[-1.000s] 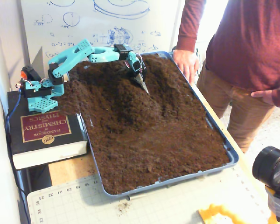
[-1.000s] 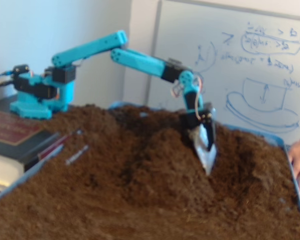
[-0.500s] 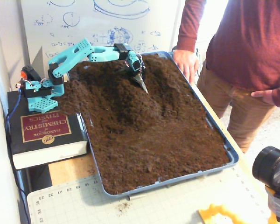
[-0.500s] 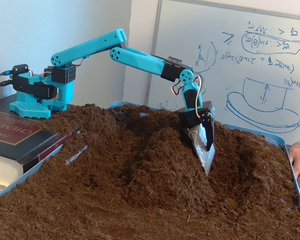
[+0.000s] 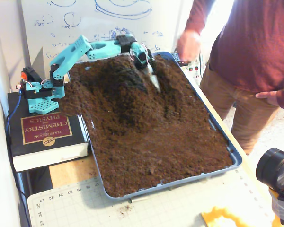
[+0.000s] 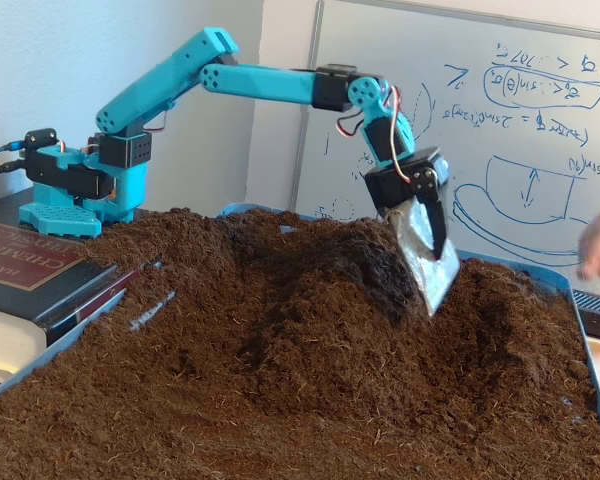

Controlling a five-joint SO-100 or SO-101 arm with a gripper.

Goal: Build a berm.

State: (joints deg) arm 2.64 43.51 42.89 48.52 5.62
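Observation:
The berm (image 5: 125, 90) is a raised ridge of dark crumbly soil in the far half of the blue tray (image 5: 180, 182), running toward the camera in the high fixed view. In the low fixed view the berm (image 6: 320, 275) peaks near the middle. My teal arm reaches over it from the left. Its gripper (image 5: 154, 79) ends in a silvery blade, lifted above the soil on the ridge's right flank, tip just off the slope (image 6: 432, 285). Whether the jaws are open or shut does not show.
A person (image 5: 255, 56) stands at the tray's right side, one hand (image 5: 188, 45) raised above its far corner. The arm's base sits on a thick book (image 5: 45, 135) left of the tray. A whiteboard (image 6: 520, 130) stands behind. A black camera (image 5: 274, 170) is at the lower right.
The arm has lifted the blade out of the soil and swung it up and toward the tray's far right. The person's hand has risen off the tray's edge.

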